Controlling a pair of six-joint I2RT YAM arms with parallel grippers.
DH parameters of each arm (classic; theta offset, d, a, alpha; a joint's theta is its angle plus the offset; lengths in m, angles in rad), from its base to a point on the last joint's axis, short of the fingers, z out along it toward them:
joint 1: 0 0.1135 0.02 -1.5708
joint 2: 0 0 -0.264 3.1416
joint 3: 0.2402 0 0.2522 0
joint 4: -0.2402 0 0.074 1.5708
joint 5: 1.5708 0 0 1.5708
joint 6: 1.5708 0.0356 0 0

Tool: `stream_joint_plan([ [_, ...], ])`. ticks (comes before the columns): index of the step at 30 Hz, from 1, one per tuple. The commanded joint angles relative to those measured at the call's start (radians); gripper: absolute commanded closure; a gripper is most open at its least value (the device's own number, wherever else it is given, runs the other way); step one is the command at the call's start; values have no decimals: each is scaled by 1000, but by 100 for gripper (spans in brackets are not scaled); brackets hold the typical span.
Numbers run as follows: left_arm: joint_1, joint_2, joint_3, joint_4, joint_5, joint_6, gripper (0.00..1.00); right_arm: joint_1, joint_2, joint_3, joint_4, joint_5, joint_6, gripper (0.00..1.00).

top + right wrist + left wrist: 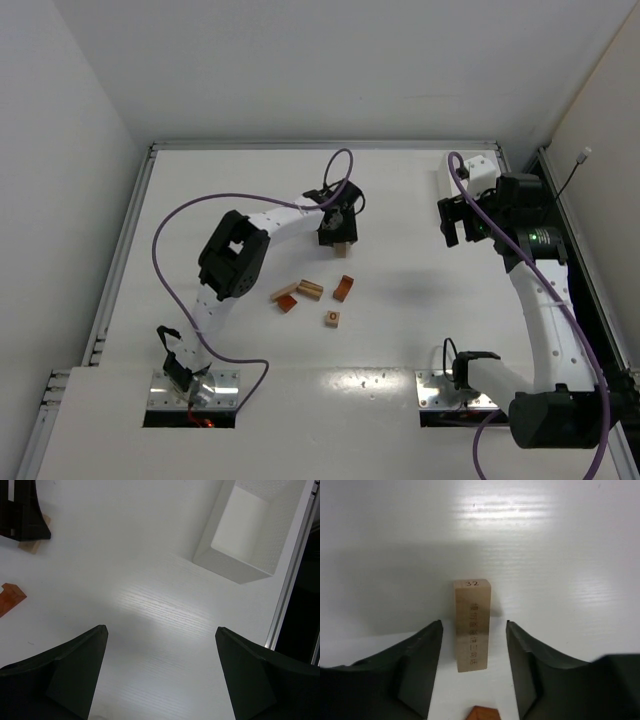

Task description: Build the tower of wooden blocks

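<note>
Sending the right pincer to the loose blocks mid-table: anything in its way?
Nothing visible. Only bare table lies between the right pincer and the loose blocks. The white tray sits beyond that pincer, and the left pincer straddles a tan block farther back.

left arm (275,222) jaws slightly apart, right arm (545,300) jaws wide

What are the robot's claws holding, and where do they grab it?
Nothing. The left gripper straddles the tan block, a gap showing on each side; the right gripper is open and empty.
</note>
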Motion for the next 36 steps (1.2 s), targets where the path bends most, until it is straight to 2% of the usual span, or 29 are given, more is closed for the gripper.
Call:
stream_joint_plan([
  [1,8,57,-14,2,-6,-32,46,-3,-18,-16,14,-10,15,14],
  [3,8,57,-23,15,12,-6,34,-3,-18,-16,14,-19,24,14],
  [5,8,37,-33,24,21,6,18,-3,-18,-26,23,-19,24,14],
  [7,8,25,-43,33,21,20,10,-3,-18,-26,23,-28,24,14],
  [9,8,-5,-43,33,21,32,7,-3,-18,-26,33,-28,24,14],
  [15,-11,-167,-115,84,-85,176,7,-3,-38,-55,33,-28,24,14],
  [19,-12,-409,-238,147,-128,316,10,6,-59,-76,43,-37,-7,14],
  [21,-12,-477,-258,136,-82,406,15,6,-68,-88,53,-54,-7,14],
  [24,-12,-619,-327,107,12,666,23,6,-68,-108,74,-76,-16,14],
  [28,2,-741,-422,-28,157,852,25,6,-44,-108,83,-85,-27,14],
  [30,14,-776,-494,-108,228,903,27,6,-34,-108,92,-85,-27,14],
  [31,15,-807,-519,-134,228,954,29,6,-25,-108,92,-96,-27,14],
  [36,24,-879,-672,-176,241,1014,39,6,-25,-108,92,-106,-27,14],
])
